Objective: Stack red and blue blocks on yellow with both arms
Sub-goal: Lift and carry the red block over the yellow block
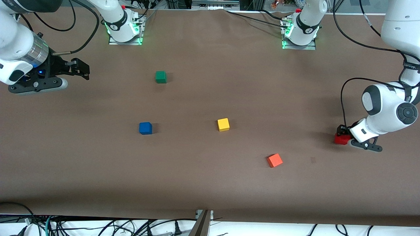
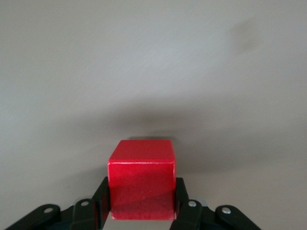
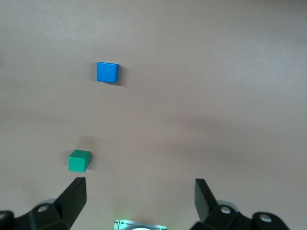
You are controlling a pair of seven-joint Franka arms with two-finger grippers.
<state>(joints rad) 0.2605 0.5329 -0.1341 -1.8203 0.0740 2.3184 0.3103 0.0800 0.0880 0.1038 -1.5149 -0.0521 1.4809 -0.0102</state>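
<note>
1. Gripping the red block (image 1: 341, 139), the left gripper (image 1: 343, 133) is sitting low at the left arm's end of the table (image 1: 210, 183), its fingers (image 2: 186, 207) pressing against two facing sides of the cube.
2. In the left wrist view the red block (image 2: 141, 179) is filling the space between the two black fingers, and whether it is resting on the table or just above it is not clear.
3. The right gripper (image 1: 78, 68) is hanging in the air over the right arm's end of the table, with the right arm waiting there.
4. In the right wrist view its fingers (image 3: 72, 196) are standing wide apart with nothing between them.
5. The blue block (image 1: 145, 128) is lying on the table by itself, nearer to the front camera than the green cube (image 1: 160, 77), and well apart from both grippers.
6. The yellow cube (image 1: 223, 124) is sitting near the middle of the table, beside the blue block toward the left arm's end, with nothing on top of it.
7. The orange cube (image 1: 274, 160) is lying turned at an angle, nearer to the front camera than the yellow cube and between it and the red block.
8. The right wrist view is showing the blue block (image 3: 107, 72) and the green cube (image 3: 79, 160) apart from each other on the brown surface.
</note>
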